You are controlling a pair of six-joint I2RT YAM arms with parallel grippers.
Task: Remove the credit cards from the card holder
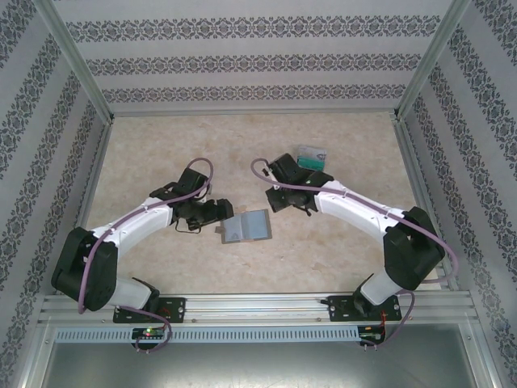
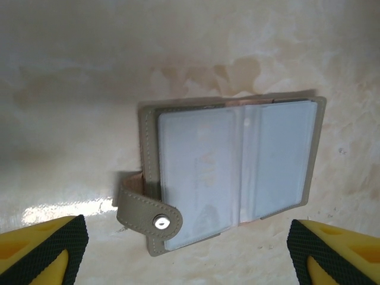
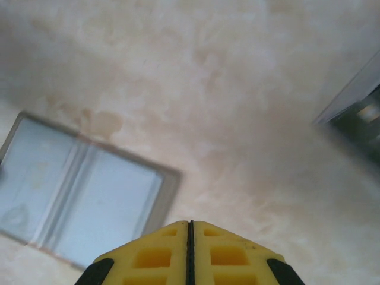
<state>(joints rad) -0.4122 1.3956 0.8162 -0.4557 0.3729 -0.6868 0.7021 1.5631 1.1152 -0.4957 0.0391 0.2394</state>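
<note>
grey-brown card holder [image 2: 233, 172] open flat, pale sleeves [image 2: 199, 178] inside, l claw [image 2: 189, 249] wide, r claw [image 3: 189, 249] closed

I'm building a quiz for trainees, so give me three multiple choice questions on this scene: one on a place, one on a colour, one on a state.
1. Where does the card holder lie?
A between the left gripper and right gripper
B at the back wall
C at the left wall
2. Its inside colour?
A red
B pale blue-grey
C green
3. The right gripper is:
A wide open
B shut, empty
C shut on the holder

Key: A, the top view shows it between them; B, both open halves show it; B, its fingers meet with nothing between.
</note>
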